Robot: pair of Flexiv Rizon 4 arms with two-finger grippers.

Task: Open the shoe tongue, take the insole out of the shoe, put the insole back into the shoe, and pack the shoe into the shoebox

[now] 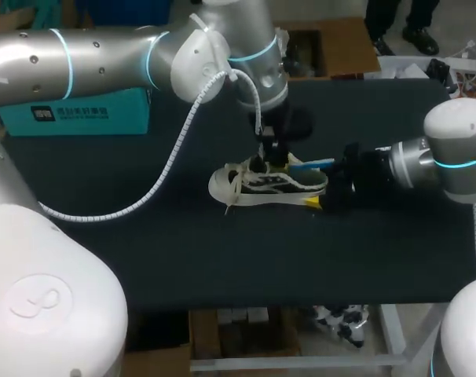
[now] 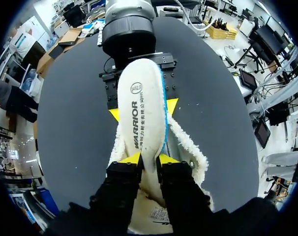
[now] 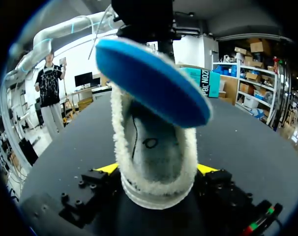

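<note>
- One insole (image 2: 141, 113): a long oval with a smooth pale top face and a blue foam underside. It is raised at a tilt over the shoe's opening, and its broad end juts out above the heel.
- One left gripper (image 2: 149, 160): its two yellow-tipped fingers stand close together and pinch the narrow end of the insole from both sides.
- One shoe (image 1: 265, 185): a low cream sneaker with dark side stripes and white laces (image 1: 234, 187). It stands upright near the middle of the table, and a thick fleece lining (image 3: 154, 184) rims its collar.
- One right gripper (image 3: 158, 169): its fingers are spread wide around the heel of the shoe. A yellow tip presses on each side, so it holds the shoe.
- One shoebox (image 1: 73, 110): a teal rectangular carton at the far left of the table, behind the left arm and well apart from the shoe.
- One table (image 1: 144, 259): a flat top covered in a dark matte sheet.
- One cable (image 1: 167, 165): a white ribbed coil that hangs from the left arm and sags toward the table.
</note>
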